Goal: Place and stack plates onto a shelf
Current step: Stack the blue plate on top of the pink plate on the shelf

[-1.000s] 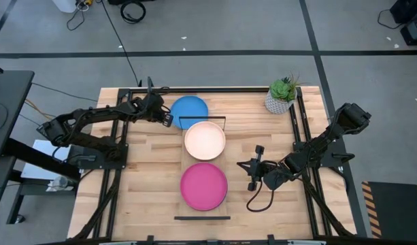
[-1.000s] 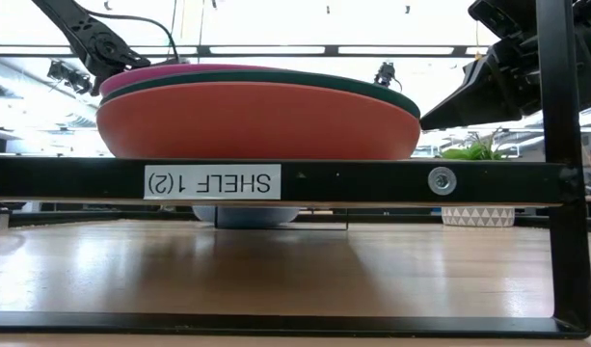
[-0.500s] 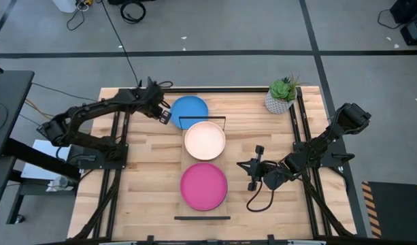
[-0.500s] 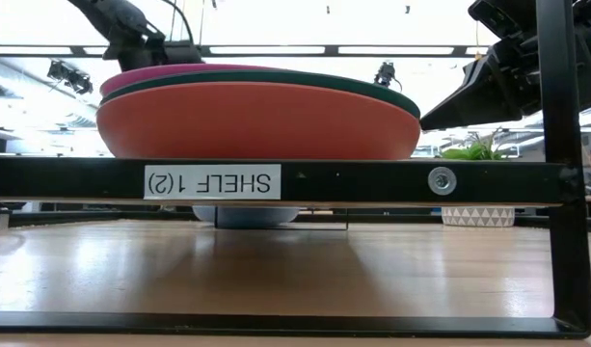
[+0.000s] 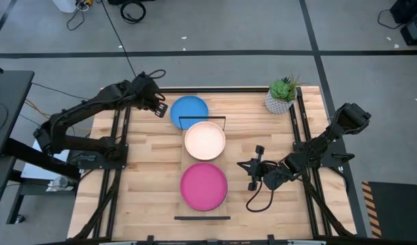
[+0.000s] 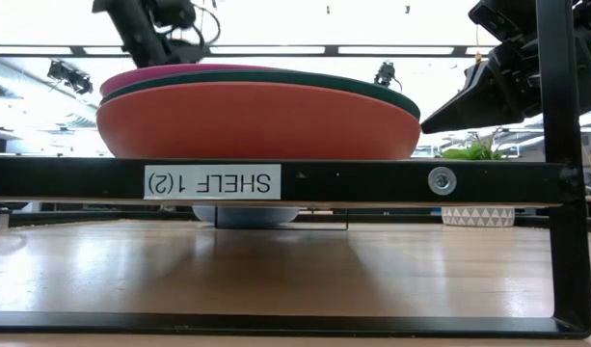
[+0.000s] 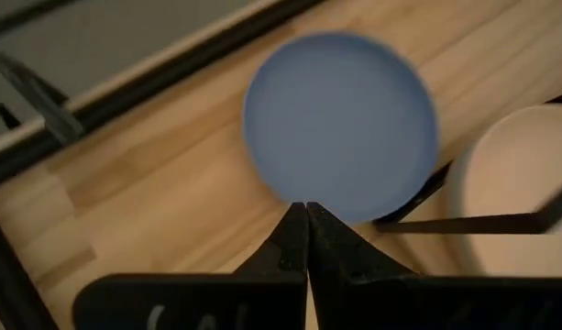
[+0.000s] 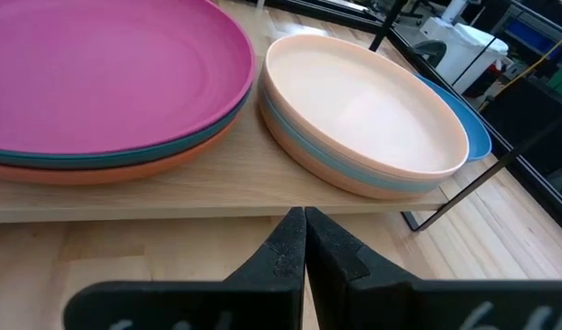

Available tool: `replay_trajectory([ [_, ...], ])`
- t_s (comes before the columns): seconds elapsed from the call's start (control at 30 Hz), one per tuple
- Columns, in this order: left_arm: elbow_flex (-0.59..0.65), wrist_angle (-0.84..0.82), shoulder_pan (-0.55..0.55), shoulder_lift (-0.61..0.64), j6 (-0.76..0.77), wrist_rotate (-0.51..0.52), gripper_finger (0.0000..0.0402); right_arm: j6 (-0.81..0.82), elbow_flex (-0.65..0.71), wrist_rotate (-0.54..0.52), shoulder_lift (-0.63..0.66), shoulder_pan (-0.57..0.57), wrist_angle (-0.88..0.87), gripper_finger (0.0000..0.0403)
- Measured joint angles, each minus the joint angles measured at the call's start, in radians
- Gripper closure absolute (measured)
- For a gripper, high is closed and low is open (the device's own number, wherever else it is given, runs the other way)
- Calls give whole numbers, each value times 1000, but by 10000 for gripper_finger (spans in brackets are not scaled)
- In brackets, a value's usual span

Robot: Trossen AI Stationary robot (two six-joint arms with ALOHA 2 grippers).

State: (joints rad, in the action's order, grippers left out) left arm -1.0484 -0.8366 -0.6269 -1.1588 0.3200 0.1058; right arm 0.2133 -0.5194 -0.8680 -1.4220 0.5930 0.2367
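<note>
On the wooden table (image 5: 143,197), a shelf (image 5: 203,173) carries two plate stacks, and a blue plate (image 5: 188,109) lies on the tabletop at its far end.
Near stack: pink plate (image 5: 203,186) over teal and orange. Far stack: cream plate (image 5: 205,139) on top. Left gripper (image 5: 157,107) hovers just left of the blue plate, fingers (image 7: 294,243) pressed together, holding nothing. Right gripper (image 5: 252,175) waits right of the shelf, fingers (image 8: 299,240) likewise closed and empty.
</note>
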Motion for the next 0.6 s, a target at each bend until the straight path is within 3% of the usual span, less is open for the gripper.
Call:
replay_trajectory([
  [0.27, -52, -25, 51, 78, 22, 29, 401, 0, 0, 0, 0, 0, 1, 389],
  [0.4, 19, -18, 95, 61, 69, 28, 375, -4, 0, 0, 0, 0, 22, 389],
  [0.5, 103, 21, 166, 30, -50, 48, 343, -5, 0, 0, 0, 0, 24, 389],
  [0.6, 186, 99, 229, 16, -274, 99, 316, -7, 0, 0, 0, 0, 24, 389],
])
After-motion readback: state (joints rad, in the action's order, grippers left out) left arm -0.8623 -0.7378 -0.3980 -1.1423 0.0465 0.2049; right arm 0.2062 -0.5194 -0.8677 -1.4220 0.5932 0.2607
